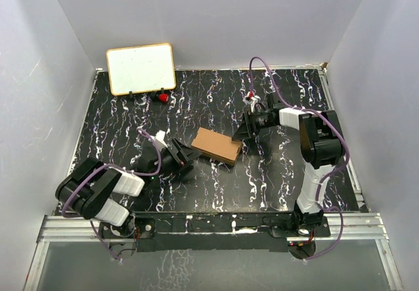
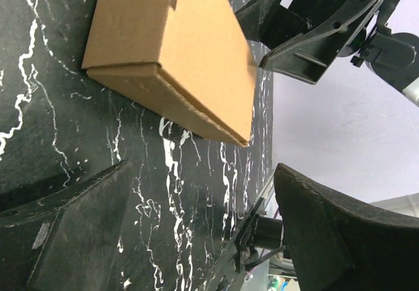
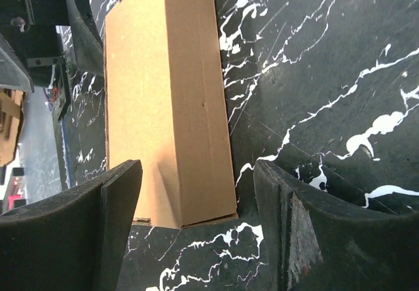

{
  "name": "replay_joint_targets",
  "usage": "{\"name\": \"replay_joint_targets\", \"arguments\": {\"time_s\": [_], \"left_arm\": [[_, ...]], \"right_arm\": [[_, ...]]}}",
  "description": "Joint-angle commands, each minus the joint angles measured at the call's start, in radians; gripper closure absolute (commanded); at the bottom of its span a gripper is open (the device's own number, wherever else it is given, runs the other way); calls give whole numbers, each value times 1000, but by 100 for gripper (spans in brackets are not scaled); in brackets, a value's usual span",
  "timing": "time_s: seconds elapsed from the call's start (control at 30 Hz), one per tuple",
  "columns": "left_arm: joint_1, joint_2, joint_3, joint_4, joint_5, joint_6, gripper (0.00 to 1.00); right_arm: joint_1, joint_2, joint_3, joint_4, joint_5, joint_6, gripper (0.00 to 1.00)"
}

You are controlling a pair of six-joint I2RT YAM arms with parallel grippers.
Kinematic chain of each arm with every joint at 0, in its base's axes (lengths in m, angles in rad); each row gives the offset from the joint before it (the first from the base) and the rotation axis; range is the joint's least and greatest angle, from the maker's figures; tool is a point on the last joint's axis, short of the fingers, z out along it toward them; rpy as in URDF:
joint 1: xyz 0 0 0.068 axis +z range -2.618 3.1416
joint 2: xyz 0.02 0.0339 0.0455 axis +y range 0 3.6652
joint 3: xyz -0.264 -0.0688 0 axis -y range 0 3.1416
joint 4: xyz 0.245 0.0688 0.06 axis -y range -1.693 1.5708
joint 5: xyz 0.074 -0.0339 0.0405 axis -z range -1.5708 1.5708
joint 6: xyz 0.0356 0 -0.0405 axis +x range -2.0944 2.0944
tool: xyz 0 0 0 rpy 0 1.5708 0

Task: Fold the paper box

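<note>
Tabletop (image 1: 281,186) carries paper box (image 1: 216,146) between both spread grippers (image 1: 186,155) (image 1: 241,134).

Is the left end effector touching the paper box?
Apart. The left wrist view shows bare table between the left end effector and the paper box.

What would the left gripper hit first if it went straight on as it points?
Most likely the box: it lies just ahead of the open left gripper, untouched, slightly off to one finger's side. The right gripper sits beyond it.
</note>
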State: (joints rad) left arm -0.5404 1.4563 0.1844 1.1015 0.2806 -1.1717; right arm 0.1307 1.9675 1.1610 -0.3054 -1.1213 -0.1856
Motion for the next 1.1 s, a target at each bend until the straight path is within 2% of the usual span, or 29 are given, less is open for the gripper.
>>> {"name": "replay_joint_targets", "arguments": {"time_s": [0.0,0.23,0.37,0.63,1.07], "left_arm": [[3,37,20,83,37,-22,13],[-13,65,62,-30,21,9,8],[-22,107,65,8,3,-12,5],[-49,184,115,44,-25,-40,3],[-96,397,174,306,-150,-182,3]], "right_arm": [[6,24,-12,25,-27,54,27],[-20,51,-57,121,-33,209,42],[-63,63,-87,158,-39,271,50],[-96,95,-100,167,-50,315,56],[-97,133,-116,203,-50,378,60]]}}
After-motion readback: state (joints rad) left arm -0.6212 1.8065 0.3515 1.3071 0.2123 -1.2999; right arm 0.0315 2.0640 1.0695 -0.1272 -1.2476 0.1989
